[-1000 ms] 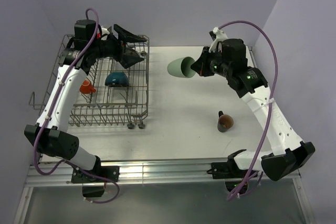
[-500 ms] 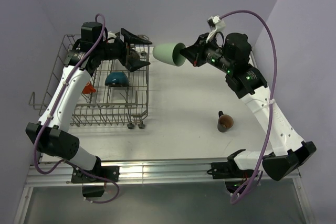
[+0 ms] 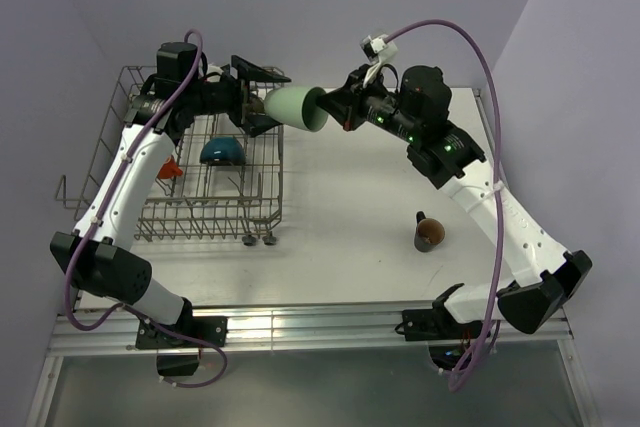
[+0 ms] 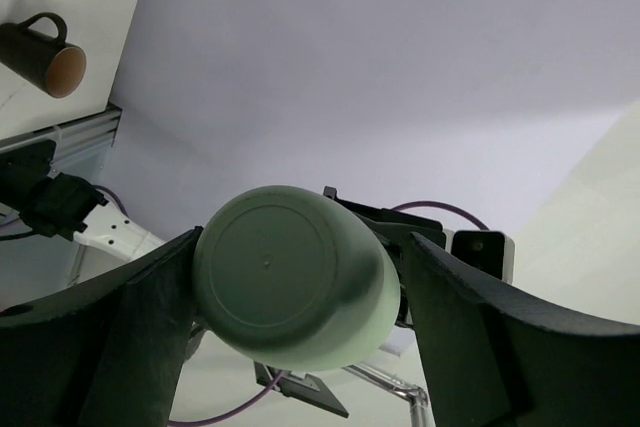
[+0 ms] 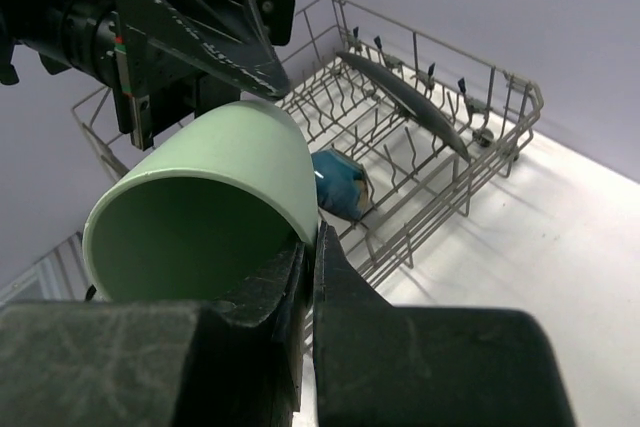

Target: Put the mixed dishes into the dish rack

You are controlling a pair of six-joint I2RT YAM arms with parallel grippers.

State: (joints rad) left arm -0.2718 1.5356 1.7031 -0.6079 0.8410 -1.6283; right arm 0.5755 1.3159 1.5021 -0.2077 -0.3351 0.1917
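My right gripper [image 3: 335, 107] is shut on the rim of the pale green mug [image 3: 293, 107] and holds it on its side in the air at the dish rack's [image 3: 200, 209] far right corner. My left gripper [image 3: 278, 102] is open, its jaws on either side of the mug's base [image 4: 290, 287]. Whether they touch it I cannot tell. The blue bowl [image 3: 222, 151] and the orange-red cup [image 3: 167, 167] lie in the rack. A dark plate [image 5: 405, 97] stands on edge in the rack. The small brown cup [image 3: 430, 234] lies on the table at the right.
The white table [image 3: 350, 207] extends from the rack to the right wall. Purple walls close in the back and both sides. Both arms' purple cables loop above them. The rack's upright tines [image 5: 440, 162] stand well below the mug.
My right gripper has carried the mug left from over the table to the rack's corner, between the left gripper's open jaws. The left gripper has turned to face it.
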